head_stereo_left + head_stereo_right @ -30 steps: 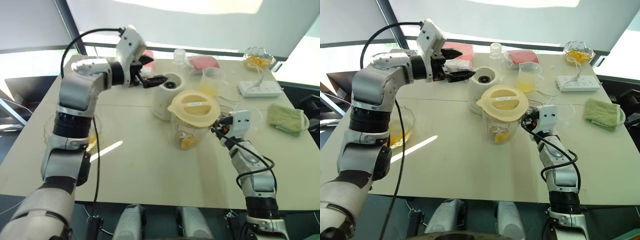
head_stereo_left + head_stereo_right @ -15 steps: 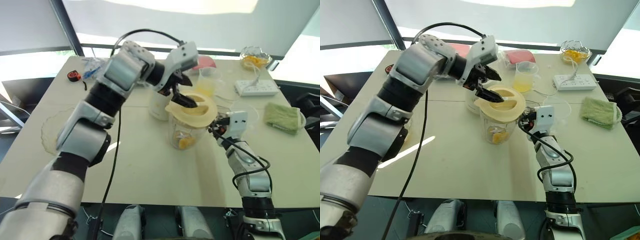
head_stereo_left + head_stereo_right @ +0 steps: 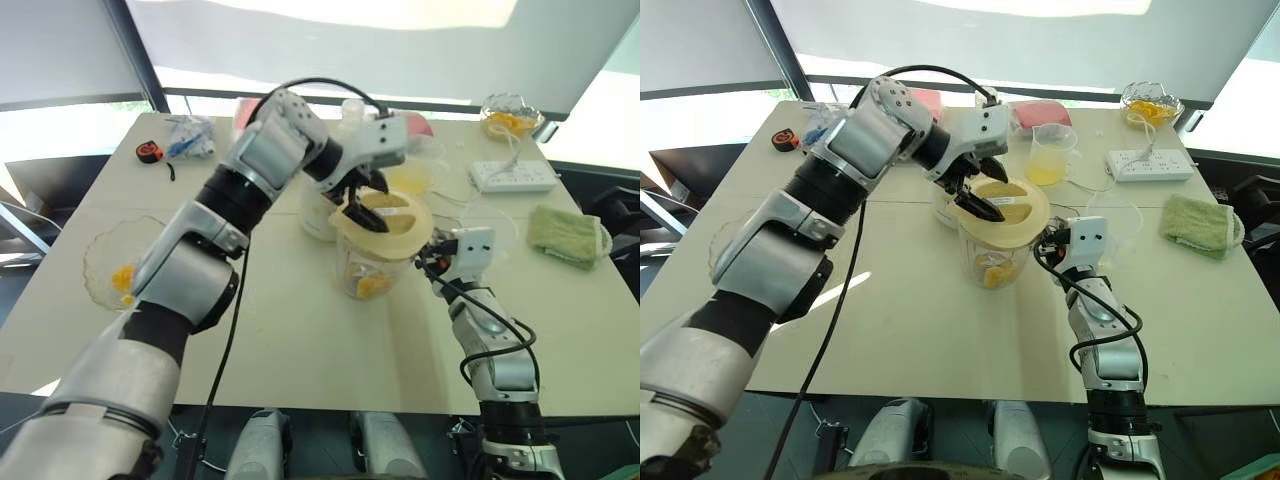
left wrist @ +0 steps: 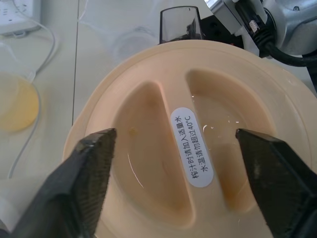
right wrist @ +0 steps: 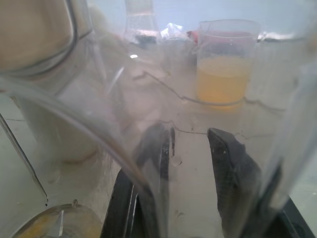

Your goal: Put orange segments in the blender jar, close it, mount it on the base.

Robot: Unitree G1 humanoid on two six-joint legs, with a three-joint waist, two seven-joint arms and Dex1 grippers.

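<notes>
The clear blender jar (image 3: 372, 262) stands mid-table with a cream lid (image 3: 388, 222) on it. Orange segments (image 3: 372, 287) lie at its bottom. My left gripper (image 3: 362, 206) hangs over the lid, pointing down, open. In the left wrist view its fingers (image 4: 81, 183) stand either side of the lid's labelled central ridge (image 4: 191, 148), apart from it. My right gripper (image 3: 432, 262) is at the jar's side handle, shut on it. The right wrist view shows its fingers (image 5: 228, 158) through the clear plastic. The white base (image 3: 318, 215) stands just behind the jar, partly hidden by my left arm.
A wide glass bowl (image 3: 95, 250) holding a few orange pieces sits at the left. Behind the jar are a measuring cup of yellow juice (image 3: 1050, 155) and a red item (image 3: 1040, 112). A power strip (image 3: 518, 177), a green cloth (image 3: 570, 232) and a small bowl (image 3: 515, 122) lie at the right.
My left arm swung from above the base over to the jar's lid and tipped downward. Its fingers came a little closer together. The right gripper stayed at the handle.
</notes>
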